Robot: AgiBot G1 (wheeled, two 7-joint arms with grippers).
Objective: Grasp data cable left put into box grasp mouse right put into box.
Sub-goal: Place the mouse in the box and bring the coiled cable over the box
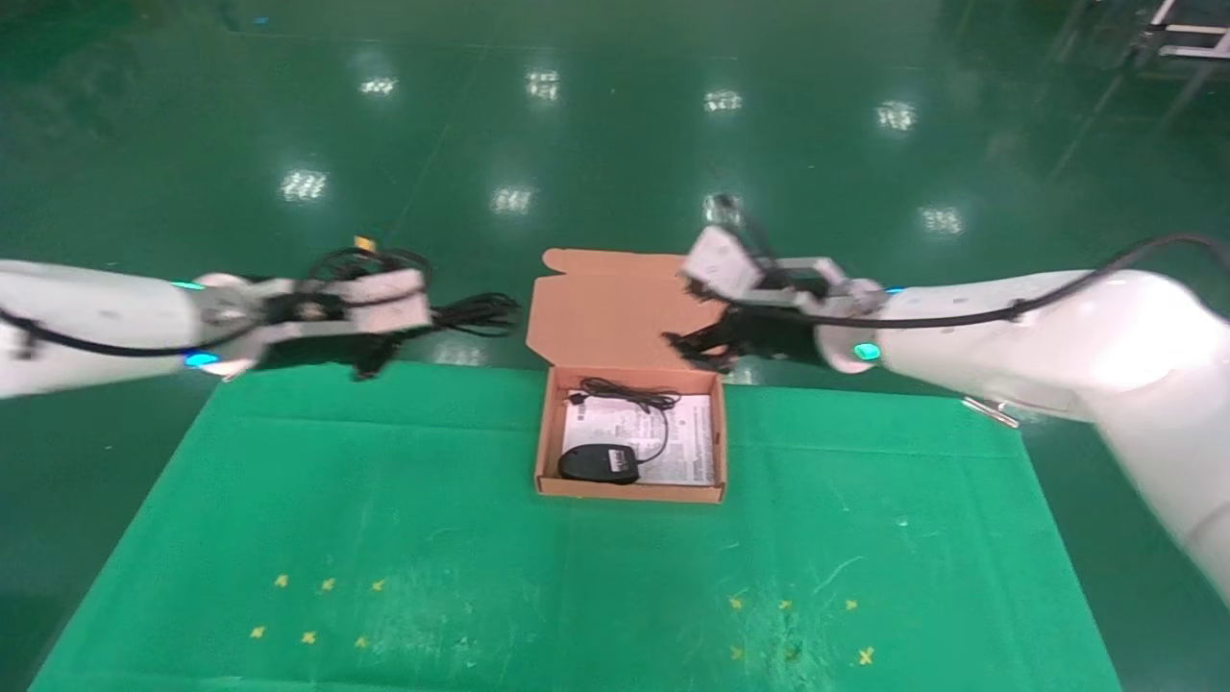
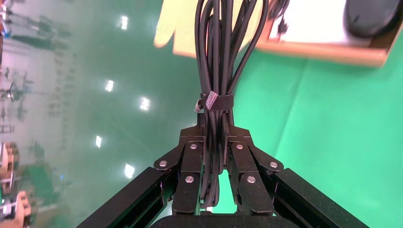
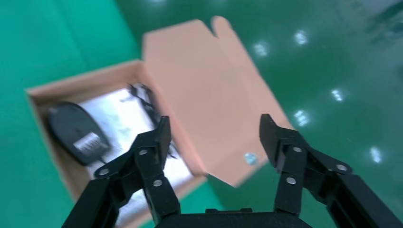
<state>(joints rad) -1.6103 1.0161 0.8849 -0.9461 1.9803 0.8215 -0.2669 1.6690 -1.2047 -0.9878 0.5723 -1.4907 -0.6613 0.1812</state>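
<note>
One item is already home: the mouse [image 1: 599,463] lies in the box [image 1: 548,437] on the white sheet [image 1: 692,442], its cord [image 1: 629,394] coiled at the far end. The cable [image 2: 219,52] is not in yet; the left tool [image 2: 215,142] has it pinched just below the tie [image 2: 215,100], held above the far left corner of the bench [image 1: 384,538], left of the box. That looks a sound hold, since the tie keeps the loops together. The bundle should be light and limp, so the free loops will likely droop and could catch the box wall. The right tool [image 3: 214,137] hangs spread wide and empty by the open lid [image 3: 209,99].
</note>
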